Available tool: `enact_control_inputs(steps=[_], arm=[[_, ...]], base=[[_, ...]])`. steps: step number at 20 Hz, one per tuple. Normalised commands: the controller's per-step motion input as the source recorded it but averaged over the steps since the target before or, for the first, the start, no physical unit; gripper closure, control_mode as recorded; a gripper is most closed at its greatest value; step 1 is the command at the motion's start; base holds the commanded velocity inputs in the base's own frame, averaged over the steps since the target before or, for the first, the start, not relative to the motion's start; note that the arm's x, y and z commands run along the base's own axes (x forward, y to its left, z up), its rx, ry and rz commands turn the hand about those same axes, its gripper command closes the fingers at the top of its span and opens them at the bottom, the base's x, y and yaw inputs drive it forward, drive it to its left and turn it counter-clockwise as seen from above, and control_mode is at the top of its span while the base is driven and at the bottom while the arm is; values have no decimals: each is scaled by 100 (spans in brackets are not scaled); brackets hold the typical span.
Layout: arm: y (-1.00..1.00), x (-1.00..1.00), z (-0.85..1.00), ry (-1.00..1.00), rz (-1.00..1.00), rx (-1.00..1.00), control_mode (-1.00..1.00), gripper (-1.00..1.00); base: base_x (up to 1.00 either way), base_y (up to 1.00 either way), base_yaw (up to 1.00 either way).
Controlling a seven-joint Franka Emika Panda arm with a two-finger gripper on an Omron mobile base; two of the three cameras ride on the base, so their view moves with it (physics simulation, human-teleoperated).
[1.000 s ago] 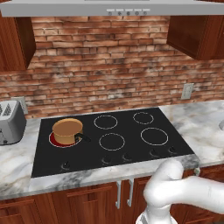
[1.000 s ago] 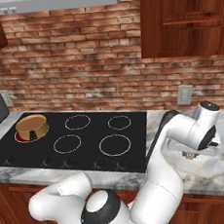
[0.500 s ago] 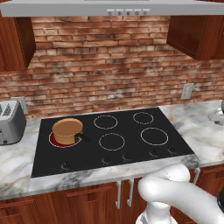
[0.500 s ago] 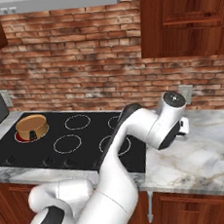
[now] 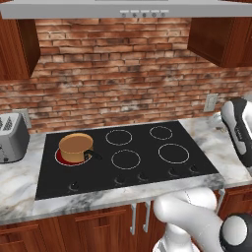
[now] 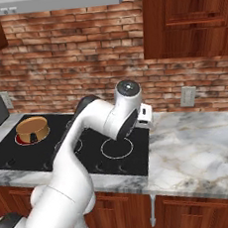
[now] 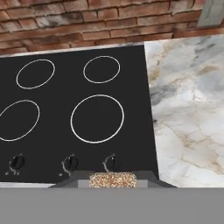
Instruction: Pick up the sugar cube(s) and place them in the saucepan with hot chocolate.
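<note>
The saucepan with hot chocolate, copper-orange with a light brown top, stands on the single left burner of the black cooktop; the right base view shows the saucepan at the left. My gripper hangs over the cooktop's right edge, far right of the pan. In the hand view the gripper is shut on a speckled brown-and-white sugar cube, held between the finger tips by the right-most knob.
A grey toaster stands on the counter left of the cooktop. Marble counter stretches right of the cooktop, with a wall outlet above it. A range hood and wooden cabinets hang overhead.
The arm has swung left from over the right-hand counter to the cooktop's right edge, raising the hand. The saucepan and toaster have stayed put.
</note>
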Motion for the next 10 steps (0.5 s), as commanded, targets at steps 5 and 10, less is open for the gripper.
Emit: enact_control_inputs(steps=[5, 10], arm=[[100, 28, 36, 0, 10, 0, -100, 100], [100, 42, 29, 0, 14, 0, -100, 100]], base=[[0, 0, 0], [0, 0, 0]])
